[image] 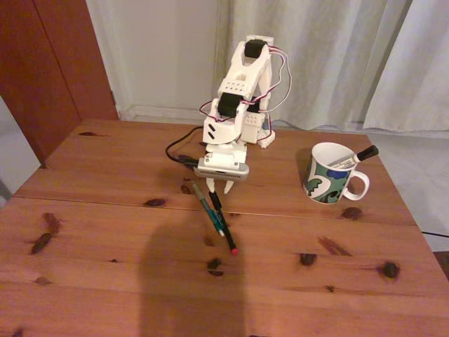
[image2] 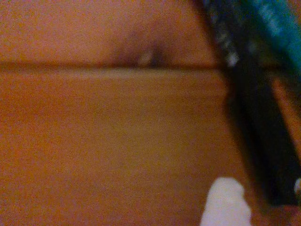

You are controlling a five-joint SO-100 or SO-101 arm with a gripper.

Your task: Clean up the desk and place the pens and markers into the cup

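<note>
A knotty pine desk (image: 105, 232) fills the fixed view, its seam running across the width. At the far edge stands the white arm (image: 242, 91), bent down so its gripper (image: 219, 188) sits low over two pens lying side by side: a teal pen (image: 208, 208) and a black pen (image: 223, 221) with a red tip. The claw is slightly parted, not closed on either pen. To the right in that view, well apart, stands the swirl-patterned cup (image: 330, 173), a white marker (image: 354, 157) leaning inside. The blurred wrist view adds a close look (very soft) at the black pen (image2: 258, 136), the teal pen (image2: 277, 19) and a white fingertip (image2: 225, 205).
</note>
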